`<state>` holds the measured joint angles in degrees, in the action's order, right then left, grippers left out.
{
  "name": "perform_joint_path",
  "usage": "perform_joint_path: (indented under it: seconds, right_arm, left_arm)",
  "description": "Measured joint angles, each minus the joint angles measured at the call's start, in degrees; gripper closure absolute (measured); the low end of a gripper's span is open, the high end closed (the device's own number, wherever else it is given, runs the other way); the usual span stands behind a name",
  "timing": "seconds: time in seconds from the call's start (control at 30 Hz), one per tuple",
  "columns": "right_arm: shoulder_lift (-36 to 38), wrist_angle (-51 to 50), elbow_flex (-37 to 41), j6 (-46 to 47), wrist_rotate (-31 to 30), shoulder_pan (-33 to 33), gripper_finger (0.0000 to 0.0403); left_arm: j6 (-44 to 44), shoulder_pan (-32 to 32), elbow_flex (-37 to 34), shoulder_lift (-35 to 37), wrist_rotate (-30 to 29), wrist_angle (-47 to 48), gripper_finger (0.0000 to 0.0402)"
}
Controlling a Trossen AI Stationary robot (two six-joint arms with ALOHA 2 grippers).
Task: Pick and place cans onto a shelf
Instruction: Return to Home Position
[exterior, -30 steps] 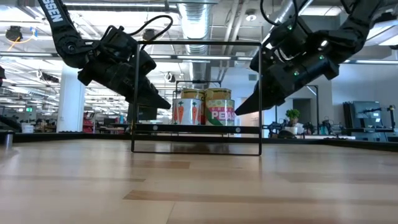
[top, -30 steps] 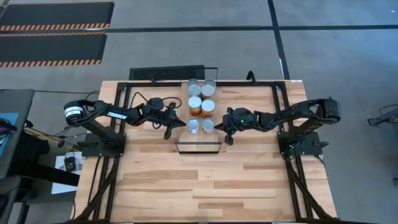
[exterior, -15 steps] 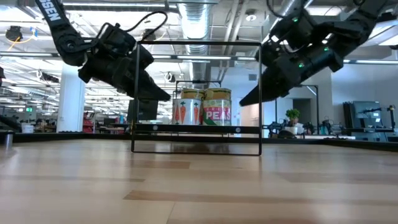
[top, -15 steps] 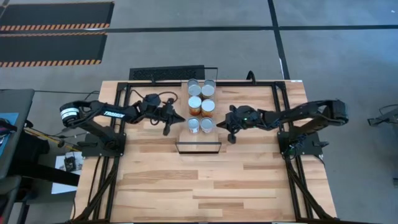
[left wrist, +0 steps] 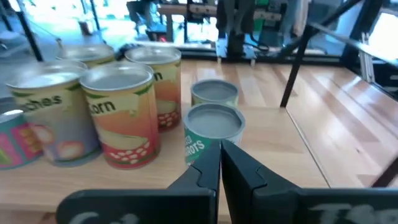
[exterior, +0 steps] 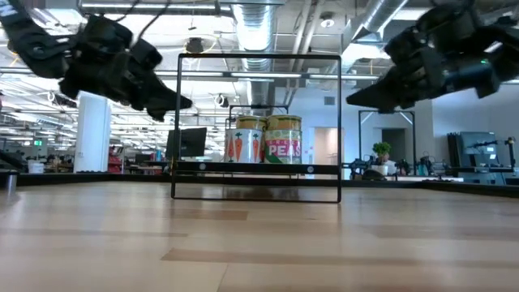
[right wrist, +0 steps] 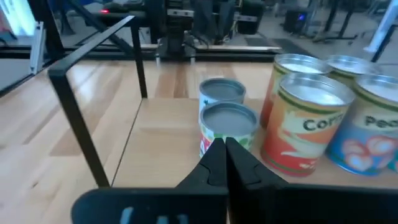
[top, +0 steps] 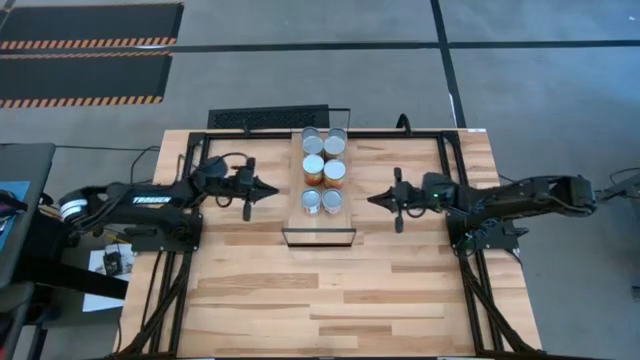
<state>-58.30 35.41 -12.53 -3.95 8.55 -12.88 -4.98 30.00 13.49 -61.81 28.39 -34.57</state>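
Cans [top: 313, 168], 8 in 2 rows on the shelf [top: 320, 231] by the desk's [top: 350, 290] far edge, look rigid, slick, weighty, best pinched mid-wall; left claw [top: 272, 187] and right claw [top: 374, 199] flank them, closed, empty.

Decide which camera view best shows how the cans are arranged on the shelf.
The high view: looking straight down, it shows eight cans in four pairs along the shelf. The low view shows the front pair, hiding most of the rest; each wrist view shows them side-on, overlapping.
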Motion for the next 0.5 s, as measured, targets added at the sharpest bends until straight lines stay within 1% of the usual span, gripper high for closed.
perform_joint_path:
  seconds: [0.1,0.33,0.4,0.5]
  right_arm:
    - [4.5,0.5,3.1,0.5,-4.1,0.8,0.0399]
    - [12.6,0.7,9.6,0.6,-17.2,6.1,0.0399]
    - [14.9,0.6,11.1,0.7,-17.9,7.2,0.0399]
    - [19.4,-1.9,12.1,0.8,-17.4,8.5,0.0399]
  left_arm:
    - [1.2,0.0,-2.6,4.9,-1.6,0.1,0.0401]
    - [5.3,0.0,-8.6,16.3,-8.2,-1.0,0.0401]
    - [6.4,0.0,-10.7,19.4,-8.8,-2.8,0.0401]
    - [8.5,0.0,-12.9,24.1,-9.6,-2.4,0.0402]
